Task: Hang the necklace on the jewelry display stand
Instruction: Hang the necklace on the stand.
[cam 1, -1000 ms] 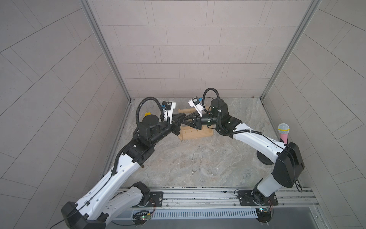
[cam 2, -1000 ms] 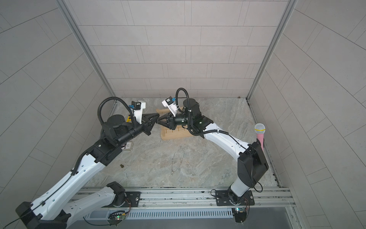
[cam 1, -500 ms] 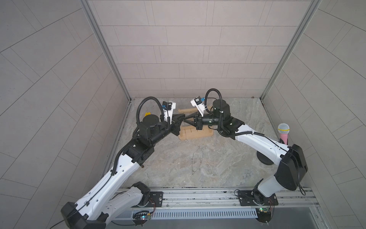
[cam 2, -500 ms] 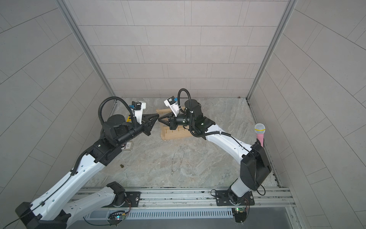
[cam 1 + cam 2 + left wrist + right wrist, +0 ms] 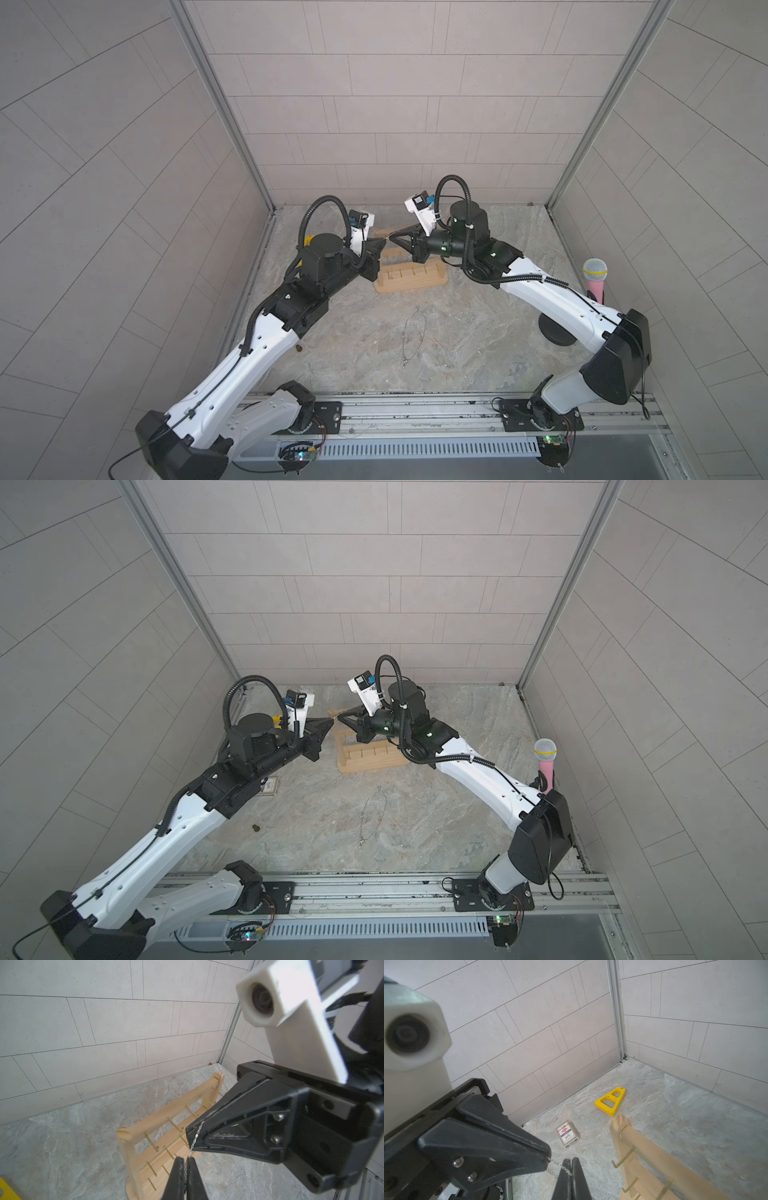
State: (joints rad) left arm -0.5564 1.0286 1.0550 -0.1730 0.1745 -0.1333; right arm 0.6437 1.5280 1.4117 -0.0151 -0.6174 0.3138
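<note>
Overhead, in both top views, left gripper [image 5: 383,239] and right gripper [image 5: 394,236] meet tip to tip over one end of the stand [image 5: 409,279]. Left wrist: both are clamped tight on the necklace [image 5: 190,1153], a short span between them, likely to lay over a hook [image 5: 174,1126]. Right wrist: that span sits just beside the stand's top bar [image 5: 654,1153].
</note>
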